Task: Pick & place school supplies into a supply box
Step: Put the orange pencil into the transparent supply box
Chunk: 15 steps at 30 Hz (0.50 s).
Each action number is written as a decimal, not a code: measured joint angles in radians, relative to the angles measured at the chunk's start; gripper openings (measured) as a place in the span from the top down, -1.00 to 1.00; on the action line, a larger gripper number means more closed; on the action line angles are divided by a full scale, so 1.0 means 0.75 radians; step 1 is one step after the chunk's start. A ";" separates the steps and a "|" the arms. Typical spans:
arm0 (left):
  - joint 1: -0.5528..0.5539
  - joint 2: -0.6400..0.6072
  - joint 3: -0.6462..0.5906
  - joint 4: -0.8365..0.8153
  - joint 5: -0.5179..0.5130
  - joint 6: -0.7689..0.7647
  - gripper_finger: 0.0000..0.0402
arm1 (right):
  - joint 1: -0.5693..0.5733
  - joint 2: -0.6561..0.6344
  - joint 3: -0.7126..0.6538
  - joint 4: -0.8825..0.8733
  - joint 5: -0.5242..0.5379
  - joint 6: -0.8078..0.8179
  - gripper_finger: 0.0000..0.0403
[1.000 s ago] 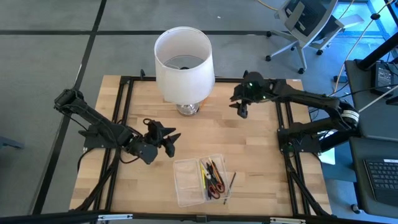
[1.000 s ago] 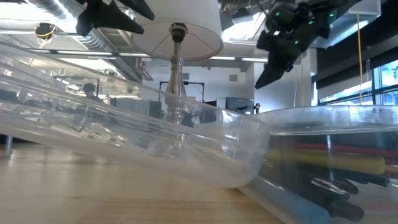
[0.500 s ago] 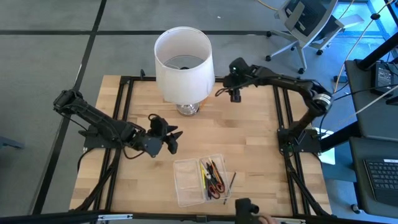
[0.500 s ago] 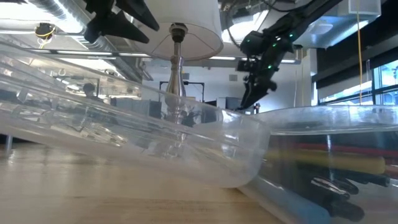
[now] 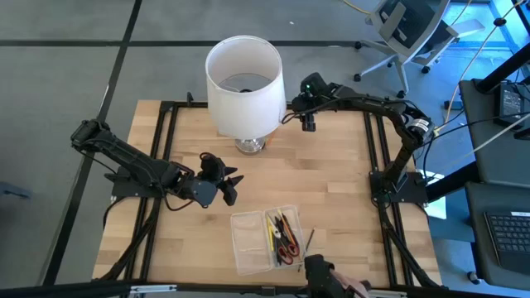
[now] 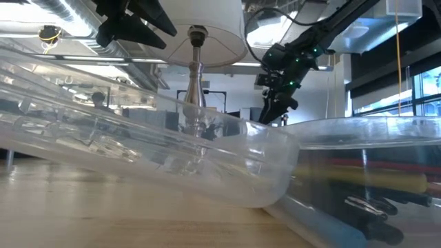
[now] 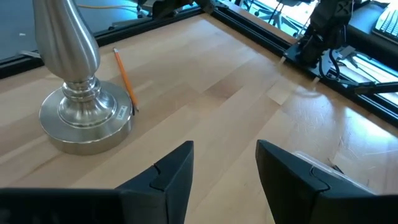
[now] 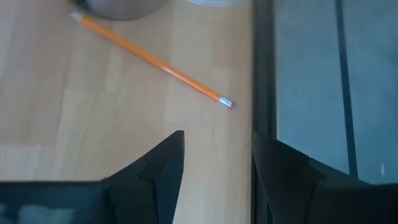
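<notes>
Right gripper (image 5: 308, 124) hovers open just right of the lamp (image 5: 244, 79), likely lining up on the orange pencil (image 8: 152, 61) at its base; left gripper (image 5: 226, 187) waits open between lamp and supply box (image 5: 248, 240).

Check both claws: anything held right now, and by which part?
Nothing is held. The left claw is open above bare wood. The right claw is open above the thin orange pencil lying free beside the lamp base.

Right gripper (image 5: 308, 126) hangs parted at the far edge; left gripper (image 5: 229, 189) parted, mid-table
</notes>
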 joint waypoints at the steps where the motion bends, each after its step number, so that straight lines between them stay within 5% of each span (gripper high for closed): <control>1: 0.000 0.000 0.000 -0.001 0.000 0.000 0.17 | -0.006 0.007 0.000 0.003 -0.037 -0.050 0.04; 15: 0.000 -0.001 0.000 -0.002 0.000 0.000 0.18 | -0.077 0.043 0.000 0.143 -0.347 -0.340 0.04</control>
